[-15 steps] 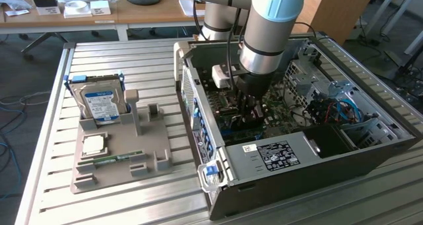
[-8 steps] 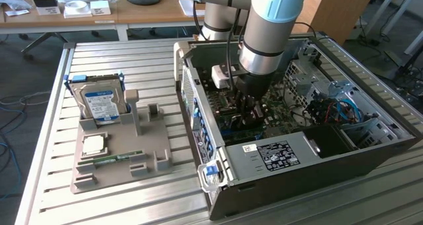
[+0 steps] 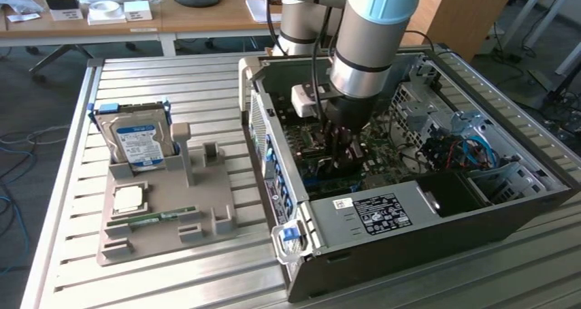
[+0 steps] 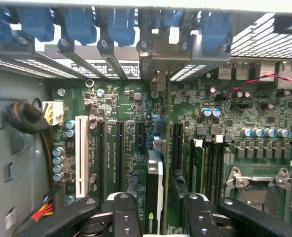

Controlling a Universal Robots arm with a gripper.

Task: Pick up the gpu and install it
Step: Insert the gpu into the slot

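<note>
1. The case (image 3: pixel 508 207) lies on its side on the slatted table (image 3: pixel 181 84), open face up, and the arm reaches straight down into it near the middle of the motherboard (image 4: pixel 116 103)

2. Off to the exterior view's left there's a grey parts tray (image 3: pixel 154 217) with a hard drive (image 3: pixel 136 135) standing in it, a CPU (image 3: pixel 127 199) and a RAM stick (image 3: pixel 152 218). None of that is in play, it's all well apart from the arm

3. The gpu (image 4: pixel 154 190) is down inside the case, standing on edge in one of the expansion slots. In the wrist view you're looking right at its thin top edge

4. Its long axis runs along the slot, from between the fingers toward the rear wall of the case, where its silver bracket (image 4: pixel 158 59) lines up with the rear slot openings and blue latches (image 4: pixel 121 24)

5. The gripper (image 4: pixel 155 215) sits directly over the card, one finger on each flat side, so it straddles the near end across the thin dimension

6. The jaws look spread apart with a visible gap on both sides of the card, so I'd call it let go, not clamped. To me the card looks seated or very nearly, though I can't tell whether it's fully down
</note>
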